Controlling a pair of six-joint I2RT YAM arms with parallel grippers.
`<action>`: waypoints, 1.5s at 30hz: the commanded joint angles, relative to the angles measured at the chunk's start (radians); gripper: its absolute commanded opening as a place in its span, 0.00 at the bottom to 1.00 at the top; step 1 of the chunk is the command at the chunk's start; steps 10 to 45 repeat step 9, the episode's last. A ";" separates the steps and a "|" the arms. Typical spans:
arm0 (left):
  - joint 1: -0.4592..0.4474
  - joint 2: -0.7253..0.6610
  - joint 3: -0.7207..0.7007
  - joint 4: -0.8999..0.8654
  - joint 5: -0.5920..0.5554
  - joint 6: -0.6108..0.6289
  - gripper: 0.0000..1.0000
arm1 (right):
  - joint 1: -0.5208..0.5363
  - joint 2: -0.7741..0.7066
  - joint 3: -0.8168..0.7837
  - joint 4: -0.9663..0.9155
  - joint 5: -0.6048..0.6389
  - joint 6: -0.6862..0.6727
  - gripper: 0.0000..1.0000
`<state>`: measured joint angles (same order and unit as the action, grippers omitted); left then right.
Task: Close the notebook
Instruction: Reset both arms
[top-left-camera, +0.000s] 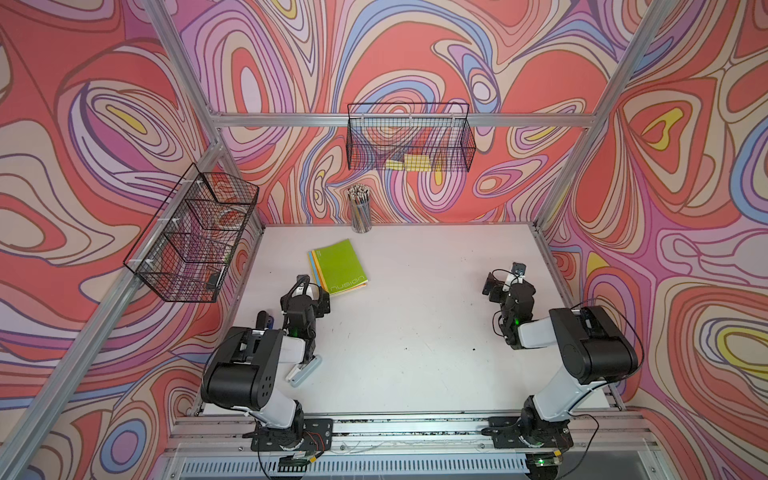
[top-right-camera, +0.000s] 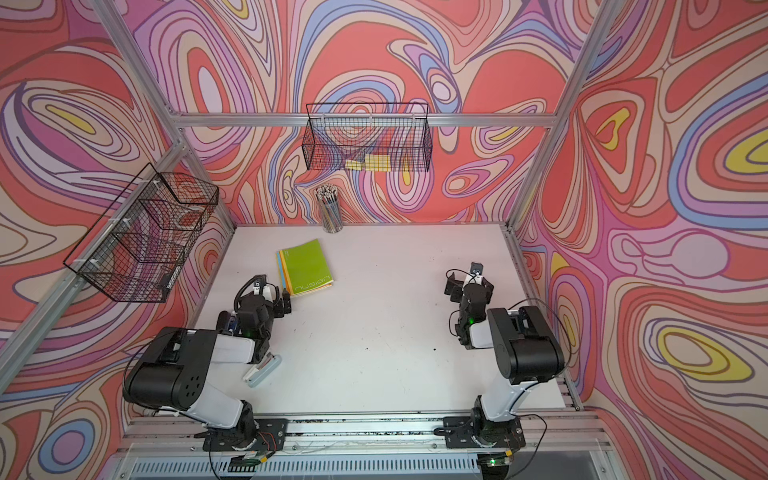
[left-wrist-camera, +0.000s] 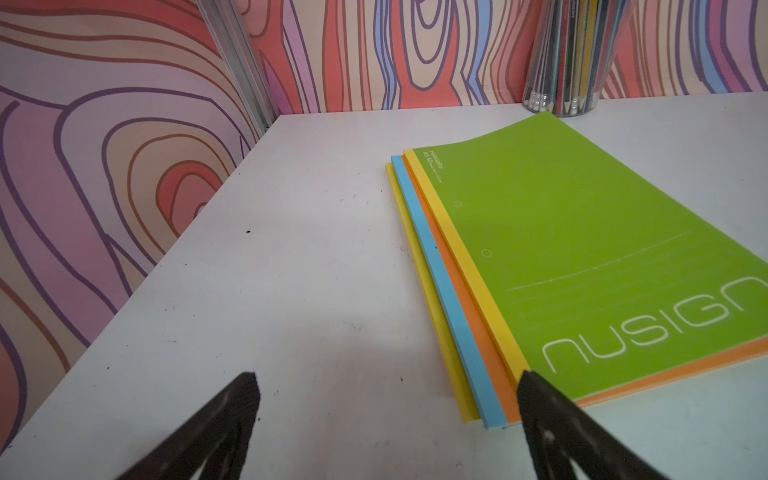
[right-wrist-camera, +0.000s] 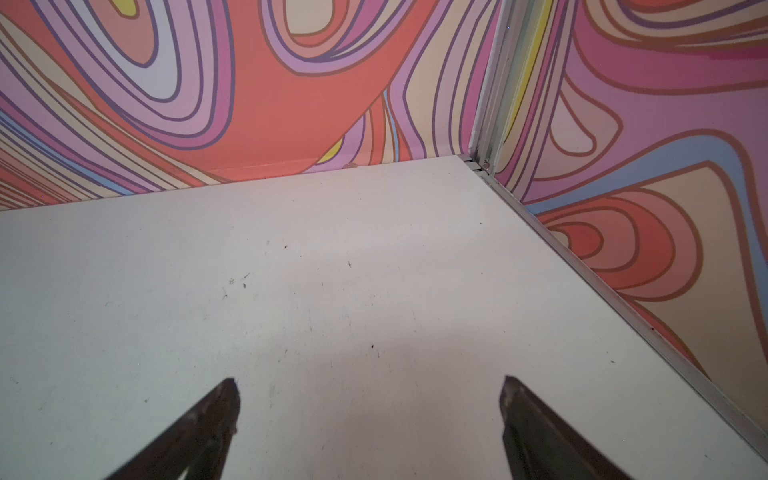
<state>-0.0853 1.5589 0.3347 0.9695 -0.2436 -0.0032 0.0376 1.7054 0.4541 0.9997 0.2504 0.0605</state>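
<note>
L claw (left-wrist-camera: 388, 380) stands wide open w/ nothing in it, low over the table (left-wrist-camera: 291, 291). The notebook (left-wrist-camera: 582, 249) lies flat just ahead of it & a bit to its right. Green cover is up & down shut, far corner curling up a little, "nusign" lettering at the end nearest the claw. Yellow, orange & blue edges stick out from under the cover on the claw's side. In the left wrist view one fingertip (left-wrist-camera: 536, 399) overlaps the notebook's near corner; touching or not, can't tell. Pencil cup (top-left-camera: 360, 210) stands beyond the notebook by the back wall, well apart from the claw. R claw (right-wrist-camera: 370, 382) is also wide open, holding nothing, over the table near its right rear corner, well apart from the notebook.
</note>
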 joint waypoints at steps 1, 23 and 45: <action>-0.001 -0.012 0.004 0.008 0.003 0.006 1.00 | -0.007 -0.003 -0.003 -0.004 0.013 -0.003 0.98; 0.013 -0.017 0.007 -0.008 0.060 0.011 1.00 | -0.008 -0.003 -0.003 -0.004 0.013 -0.004 0.98; 0.013 -0.017 0.007 -0.008 0.060 0.011 1.00 | -0.008 -0.003 -0.003 -0.004 0.013 -0.004 0.98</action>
